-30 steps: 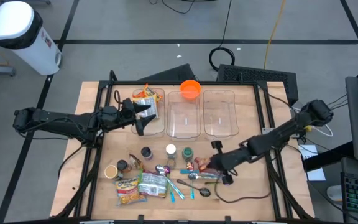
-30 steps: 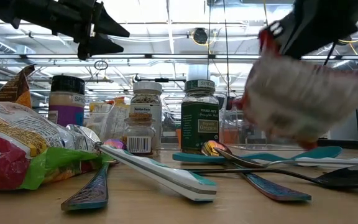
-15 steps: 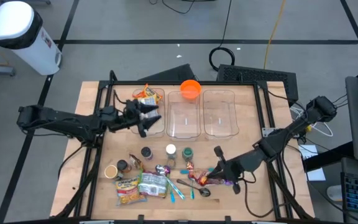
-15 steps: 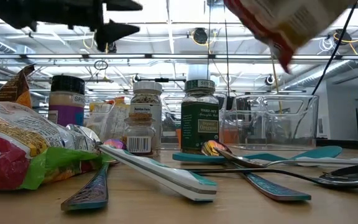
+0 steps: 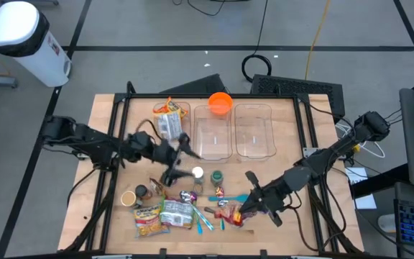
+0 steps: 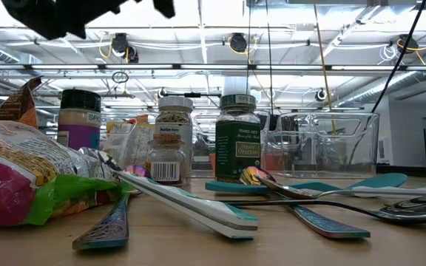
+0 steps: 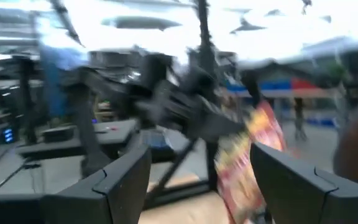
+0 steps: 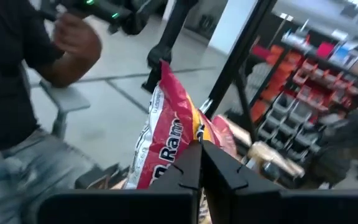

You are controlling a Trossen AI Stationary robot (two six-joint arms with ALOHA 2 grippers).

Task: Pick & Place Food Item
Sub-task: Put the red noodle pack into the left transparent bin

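Observation:
A red-and-yellow food packet hangs over the table's near middle, with my right gripper shut on it; the right wrist view shows it standing up past the shut fingers. It is out of the low view. My left gripper is open and holds nothing. It hovers near the table's middle, just in front of the left clear container, in which a snack bag lies. The left wrist view looks between that gripper's open fingers at the packet. My right gripper pinches the packet between its two shut fingers at one edge. The packet stands up beyond the fingertips, tilted. It is lifted clear of the table, with the gripper about level.
Two more clear containers and an orange bowl stand at the far side. Spice jars, spoons, snack bags and a cup crowd the near middle. A person sits at the table's near side.
My right gripper has risen with the packet, lifting it clear of the table and out of the low view, and has turned level while shifting toward the near edge. My left gripper, still open, has drawn back from the left container toward the table's middle and tipped up.

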